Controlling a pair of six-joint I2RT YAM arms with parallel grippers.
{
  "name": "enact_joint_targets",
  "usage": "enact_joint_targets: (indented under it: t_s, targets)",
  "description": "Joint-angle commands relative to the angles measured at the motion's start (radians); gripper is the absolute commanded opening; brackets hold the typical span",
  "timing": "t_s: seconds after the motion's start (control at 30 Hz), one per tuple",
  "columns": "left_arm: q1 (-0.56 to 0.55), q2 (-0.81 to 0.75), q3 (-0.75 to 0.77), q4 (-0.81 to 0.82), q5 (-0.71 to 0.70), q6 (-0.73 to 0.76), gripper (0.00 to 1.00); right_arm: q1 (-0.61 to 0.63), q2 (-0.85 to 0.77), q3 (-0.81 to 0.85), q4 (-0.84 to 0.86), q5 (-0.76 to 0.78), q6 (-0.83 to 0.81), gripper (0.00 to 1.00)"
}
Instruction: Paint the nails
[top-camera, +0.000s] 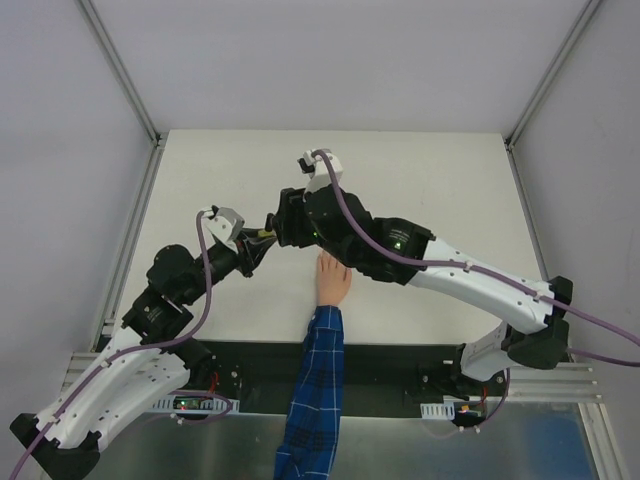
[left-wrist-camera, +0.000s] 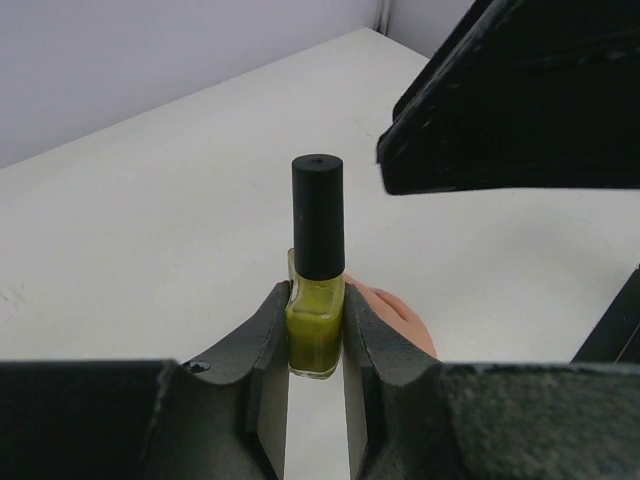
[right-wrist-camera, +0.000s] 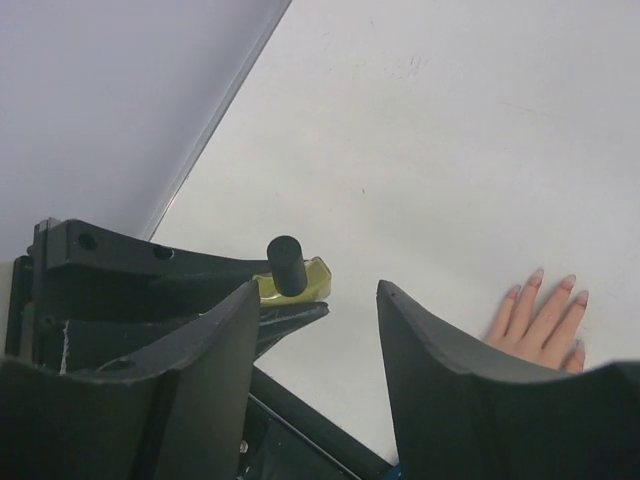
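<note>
The left gripper (left-wrist-camera: 313, 296) pinches the yellow bottle (left-wrist-camera: 316, 325) low on its glass, fingers pressed against both sides, with the black cap (left-wrist-camera: 318, 215) on and standing upright. The right gripper (right-wrist-camera: 318, 290) hangs close above it with fingers spread and nothing between them. From its own camera the cap sits off toward one finger instead of in the middle of the gap. That offset is the main risk. If the jaws close from here, I judge one finger meets the cap first and pushes it sideways, which could tilt the bottle or twist it out of the low pinch. Turning the cap could also spin the glass between the left fingers if the hold is not firm, and a loosened bottle could spill polish on the table (top-camera: 420, 170). The nails (right-wrist-camera: 537, 274) are on the hand (top-camera: 331, 281), which lies palm down near the middle of the table's near edge, fingers pointing at the far edge, just beside the bottle. They look pale pink and unpainted, and the thumb is in view. The right arm overhangs those fingers, so a low swing could nudge the hand and shift the targets.
</note>
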Motion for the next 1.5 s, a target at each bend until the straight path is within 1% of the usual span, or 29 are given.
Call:
enact_joint_targets:
  t_s: [0.0, 0.13, 0.27, 0.6, 0.67, 0.93, 0.97, 1.0, 1.03, 1.07, 1.13, 1.2, 1.23, 1.27, 1.3, 1.33, 1.37, 1.4, 1.43, 1.47]
  targets:
    - [-0.004, -0.013, -0.010, 0.086, -0.047, -0.039, 0.00, 0.028, 0.061, 0.083, 0.060, 0.077, -0.018, 0.52]
    - [-0.004, -0.013, -0.013, 0.092, -0.055, -0.054, 0.00, 0.044, 0.093, 0.104, 0.069, 0.092, -0.041, 0.52]
    - [-0.004, -0.019, -0.018, 0.094, -0.059, -0.074, 0.00, 0.045, 0.096, 0.069, 0.072, 0.108, -0.026, 0.51]
    - [-0.004, -0.046, -0.035, 0.096, -0.042, -0.116, 0.00, 0.047, 0.104, 0.044, 0.130, 0.123, -0.049, 0.45]
    - [-0.004, -0.046, -0.032, 0.096, -0.036, -0.120, 0.00, 0.045, 0.110, 0.044, 0.129, 0.119, -0.047, 0.42]
    - [-0.004, -0.057, -0.019, 0.092, 0.021, -0.165, 0.00, 0.044, 0.112, 0.007, 0.178, 0.063, -0.043, 0.39]
    - [-0.004, -0.060, -0.023, 0.092, 0.025, -0.179, 0.00, 0.044, 0.110, 0.003, 0.181, 0.059, -0.043, 0.36]
    - [-0.004, -0.068, -0.024, 0.092, 0.034, -0.183, 0.00, 0.044, 0.110, 0.000, 0.181, 0.056, -0.046, 0.31]
    - [-0.004, -0.069, -0.024, 0.092, 0.040, -0.188, 0.00, 0.042, 0.107, -0.002, 0.181, 0.044, -0.049, 0.24]
    - [-0.004, -0.074, -0.026, 0.092, 0.047, -0.189, 0.00, 0.040, 0.104, -0.011, 0.184, 0.034, -0.053, 0.13]
    - [-0.004, -0.089, -0.027, 0.088, 0.059, -0.194, 0.00, 0.040, 0.086, -0.028, 0.189, 0.007, -0.076, 0.01]
    - [-0.004, -0.102, -0.021, 0.074, 0.083, -0.203, 0.00, 0.039, 0.064, -0.072, 0.201, -0.019, -0.109, 0.01]
    - [-0.004, -0.103, -0.013, 0.060, 0.131, -0.211, 0.00, 0.036, 0.034, -0.098, 0.221, -0.074, -0.165, 0.01]
    - [-0.004, -0.109, -0.004, 0.048, 0.167, -0.223, 0.00, 0.031, 0.011, -0.127, 0.286, -0.125, -0.213, 0.01]
    - [-0.004, -0.117, -0.004, 0.048, 0.216, -0.232, 0.00, 0.028, -0.008, -0.199, 0.323, -0.189, -0.256, 0.01]
    - [-0.004, -0.125, -0.004, 0.049, 0.255, -0.243, 0.00, 0.027, -0.052, -0.225, 0.348, -0.311, -0.335, 0.00]
    - [-0.004, -0.141, -0.010, 0.060, 0.331, -0.264, 0.00, 0.027, -0.077, -0.259, 0.383, -0.366, -0.362, 0.00]
    - [-0.004, -0.151, -0.012, 0.063, 0.364, -0.272, 0.00, 0.022, -0.101, -0.291, 0.409, -0.471, -0.378, 0.00]
    - [-0.004, -0.161, -0.015, 0.071, 0.398, -0.278, 0.00, 0.014, -0.135, -0.375, 0.440, -0.559, -0.389, 0.00]
    - [-0.004, -0.184, -0.024, 0.100, 0.465, -0.292, 0.00, -0.021, -0.184, -0.409, 0.513, -0.646, -0.385, 0.00]
